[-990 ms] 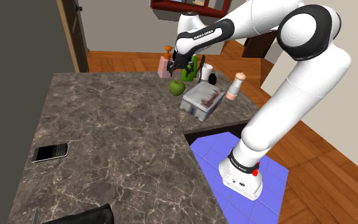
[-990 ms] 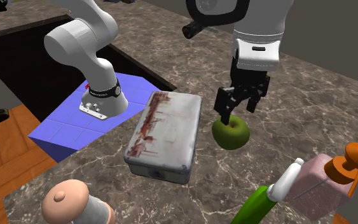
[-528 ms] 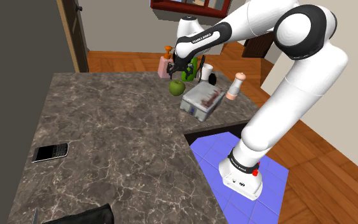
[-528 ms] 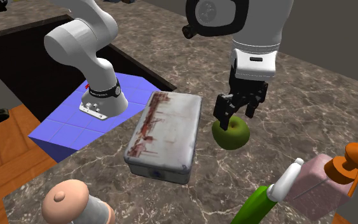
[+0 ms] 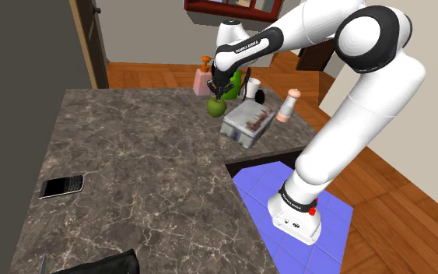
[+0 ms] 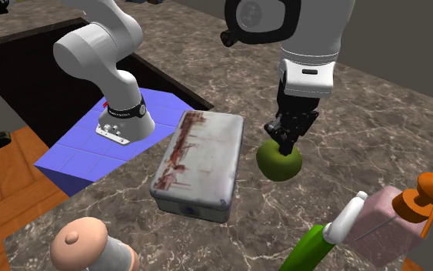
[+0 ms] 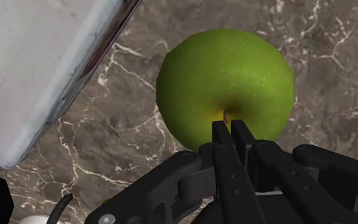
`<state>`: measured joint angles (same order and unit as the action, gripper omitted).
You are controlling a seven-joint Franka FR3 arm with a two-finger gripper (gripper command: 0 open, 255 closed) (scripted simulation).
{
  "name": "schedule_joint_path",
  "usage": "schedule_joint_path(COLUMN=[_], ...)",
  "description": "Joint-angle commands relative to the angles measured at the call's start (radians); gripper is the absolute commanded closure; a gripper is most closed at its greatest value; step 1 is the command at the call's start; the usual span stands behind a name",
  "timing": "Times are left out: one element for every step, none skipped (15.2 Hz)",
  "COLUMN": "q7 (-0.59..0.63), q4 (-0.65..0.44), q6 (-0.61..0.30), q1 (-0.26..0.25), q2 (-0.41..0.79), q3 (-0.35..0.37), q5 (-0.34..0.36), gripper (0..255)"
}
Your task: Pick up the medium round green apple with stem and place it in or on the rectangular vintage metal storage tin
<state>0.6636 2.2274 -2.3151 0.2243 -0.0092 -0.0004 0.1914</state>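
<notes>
1. The green apple (image 5: 216,107) sits on the dark marble countertop (image 5: 147,171), just beside the long side of the worn, pale storage tin (image 5: 248,122) but not touching it.
2. The black gripper (image 6: 285,146) hangs straight down over the apple (image 6: 279,162), its tips at the hollow where the stem grows.
3. Seen from the hand, the fingers (image 7: 222,135) are pressed together with barely a sliver between them, right at the dimple of the apple (image 7: 225,76). I cannot tell whether the stem is pinched there.
4. The tin (image 6: 199,162) lies flat, lid on, between the apple and the stand.
5. A pink soap dispenser (image 6: 395,223) with an orange pump stands near the apple, and a phone (image 5: 61,186) lies well apart.
</notes>
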Motion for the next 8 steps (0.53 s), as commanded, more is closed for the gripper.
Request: schedule_joint_path(q7=[0.000, 0.000, 0.000, 0.000, 0.000, -0.003, -0.006, -0.008], q4=[0.000, 0.000, 0.000, 0.000, 0.000, -0.006, -0.013, -0.020], q6=[0.000, 0.000, 0.000, 0.000, 0.000, 0.013, 0.026, 0.039], q1=[0.000, 0.000, 0.000, 0.000, 0.000, 0.000, -0.001, -0.001], q2=[0.000, 0.000, 0.000, 0.000, 0.000, -0.007, -0.013, -0.020], q3=[0.000, 0.000, 0.000, 0.000, 0.000, 0.000, 0.000, 0.001], q5=[0.000, 0.000, 0.000, 0.000, 0.000, -0.002, -0.004, -0.006], gripper=[255, 255, 255, 255, 255, 255, 255, 255])
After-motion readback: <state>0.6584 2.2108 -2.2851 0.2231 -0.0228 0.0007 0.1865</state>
